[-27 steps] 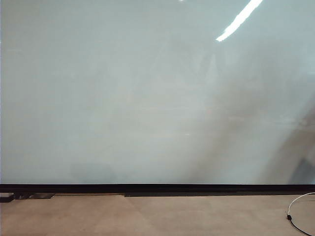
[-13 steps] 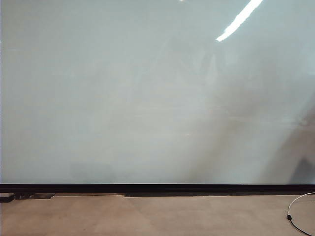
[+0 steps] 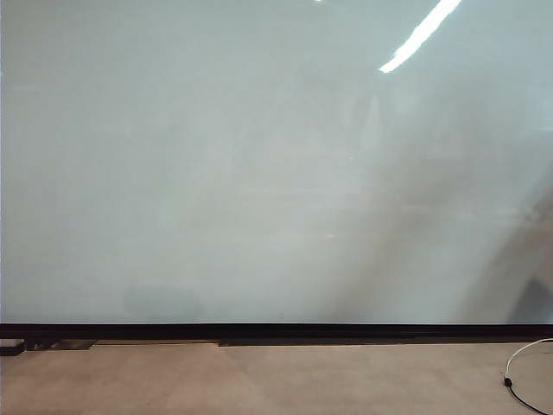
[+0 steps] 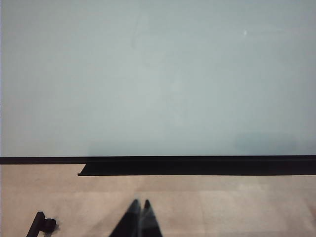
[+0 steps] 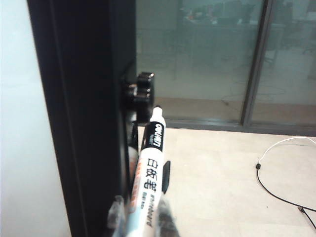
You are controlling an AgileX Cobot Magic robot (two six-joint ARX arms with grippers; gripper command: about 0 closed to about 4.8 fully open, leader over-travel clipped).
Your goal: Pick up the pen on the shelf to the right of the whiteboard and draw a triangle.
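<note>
Right gripper [image 5: 141, 223] at the whiteboard's right edge, fingers narrowed around the pen [image 5: 148, 174]; translucent fingertips [image 5: 116, 213] flank the lower barrel on both sides, apparently touching, firm clamp not confirmable. Pen white, black and red print on barrel, black tip pointing away from the wrist camera, barrel slightly tilted. Pen runs out from between the fingertips, just beside the black frame [image 5: 84, 113] of the whiteboard [image 5: 24, 123]. Black shelf bracket [image 5: 140, 96] just beyond the pen tip, contact unclear. White-and-black cable [image 5: 276, 163] on the pale floor [image 5: 222, 173], well apart from the pen. Glass partition [image 5: 207, 59] behind.

Left gripper [image 4: 140, 203] low in front of the whiteboard [image 4: 158, 74], dark fingertips [image 4: 132, 217] pressed together, nothing between them. Black tray [image 4: 197, 167] along the board's bottom edge, apart from the left gripper.

Exterior view: whiteboard [image 3: 259, 173] blank, no drawn line visible, neither gripper nor pen in view. Cable [image 3: 518, 380] at lower right.
</note>
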